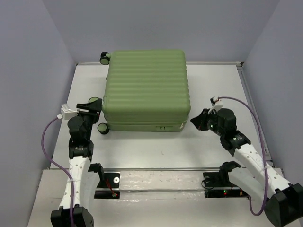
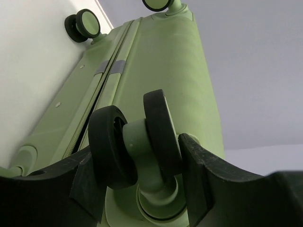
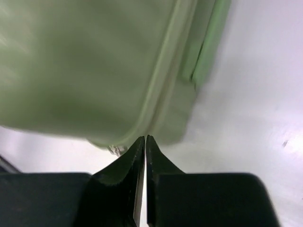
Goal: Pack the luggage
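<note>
From above, the luggage [image 1: 147, 87] lies flat and closed on the white table [image 1: 156, 149], ribbed green shell up, toward the far middle of the surface. The left gripper [image 1: 93, 105] is at the case's left side, at a caster wheel [image 1: 94, 100] near the front corner. A nearer wheel [image 1: 103, 128] shows just below it, and a corner wheel [image 1: 104, 57] juts out at the far left. The right gripper [image 1: 193, 121] sits low, just beside the near right corner of the case, tips pointing at it. In the left wrist view the caster wheel [image 2: 137, 146] – twin black tyres on a green hub – stands between the left gripper's fingers [image 2: 199, 179]. The fingers are set apart, each hard up against a tyre, but whether they squeeze it I cannot tell. Beyond, the luggage [image 2: 175, 61] runs away with a dark gap along its zip seam, and a low wheel [image 2: 83, 26] sits by the table at the far end. The right wrist view is blurred – the right gripper [image 3: 144, 139] has its fingers pressed together with nothing between them. Its tips are just short of the rounded green corner of the luggage [image 3: 85, 61], with bare table [image 3: 246, 118] to the right.
</note>
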